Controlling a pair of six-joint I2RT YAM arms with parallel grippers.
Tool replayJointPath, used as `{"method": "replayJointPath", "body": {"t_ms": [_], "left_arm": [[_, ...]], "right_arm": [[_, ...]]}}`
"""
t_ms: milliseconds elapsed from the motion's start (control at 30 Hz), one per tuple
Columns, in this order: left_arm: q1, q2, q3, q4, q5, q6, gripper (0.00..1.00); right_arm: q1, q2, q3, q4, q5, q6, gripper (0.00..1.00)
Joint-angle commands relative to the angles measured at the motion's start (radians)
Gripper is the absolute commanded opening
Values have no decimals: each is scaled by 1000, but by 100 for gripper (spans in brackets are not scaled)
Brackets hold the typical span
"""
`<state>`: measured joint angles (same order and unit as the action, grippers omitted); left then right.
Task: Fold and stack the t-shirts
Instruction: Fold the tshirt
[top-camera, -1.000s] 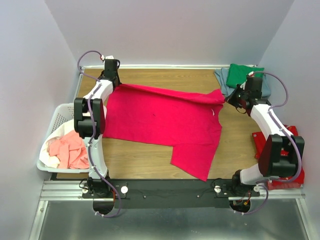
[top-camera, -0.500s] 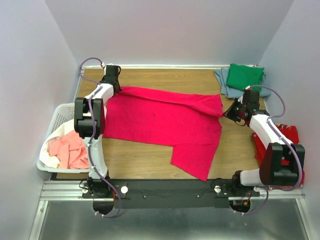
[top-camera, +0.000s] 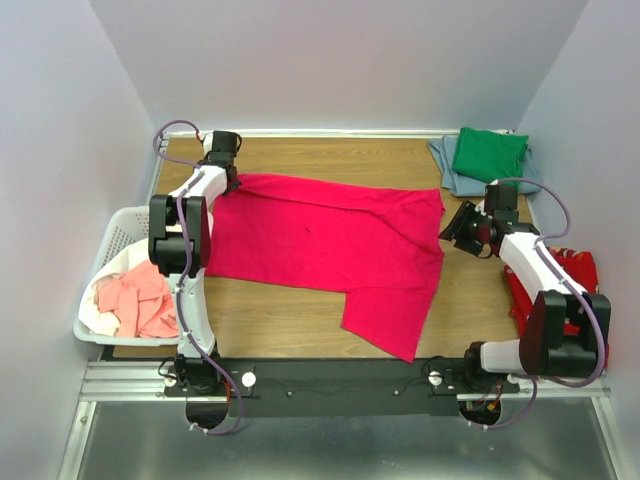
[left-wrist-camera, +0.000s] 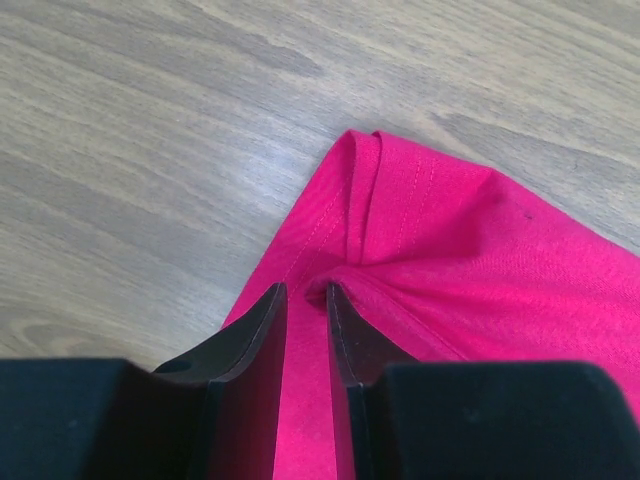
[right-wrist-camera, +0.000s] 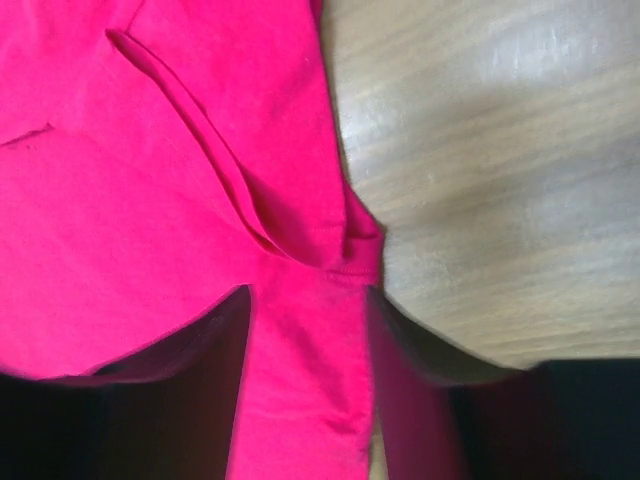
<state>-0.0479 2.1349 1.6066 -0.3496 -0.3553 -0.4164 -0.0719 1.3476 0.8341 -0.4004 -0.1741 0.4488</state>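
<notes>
Basket (top-camera: 112, 232), near side of left fingers (left-wrist-camera: 268, 315): salmon-pink t-shirt (top-camera: 140, 300) over white cloth (top-camera: 100, 320). Crimson t-shirt (top-camera: 330, 240) lies flat on tabletop (top-camera: 280, 320) between both arms. Left fingers parted a slit at its corner. Right fingers (right-wrist-camera: 225, 335) wide apart, hem between them. Beyond right fingers: green t-shirt (top-camera: 488, 152) on grey-blue t-shirt (top-camera: 447, 165). A second ago both pinched a raised far edge; now released.

Crimson-pink t-shirt (top-camera: 330, 240), green t-shirt (top-camera: 488, 152), grey-blue t-shirt (top-camera: 446, 160), salmon-pink t-shirt (top-camera: 140, 300), white basket (top-camera: 118, 228).
</notes>
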Motion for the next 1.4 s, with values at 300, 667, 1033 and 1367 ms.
{"method": "replayJointPath", "body": {"t_ms": [300, 667, 1033, 1367], "left_arm": [[-38, -92, 33, 6, -7, -13, 30], [-78, -237, -54, 101, -105, -42, 23], [-79, -115, 58, 63, 180, 30, 23], [-79, -84, 79, 50, 184, 41, 23]], "right_arm": [[84, 361, 347, 38, 21, -36, 39], [176, 593, 565, 46, 15, -22, 38], [228, 728, 703, 32, -24, -33, 39], [244, 751, 703, -11, 21, -30, 40]]}}
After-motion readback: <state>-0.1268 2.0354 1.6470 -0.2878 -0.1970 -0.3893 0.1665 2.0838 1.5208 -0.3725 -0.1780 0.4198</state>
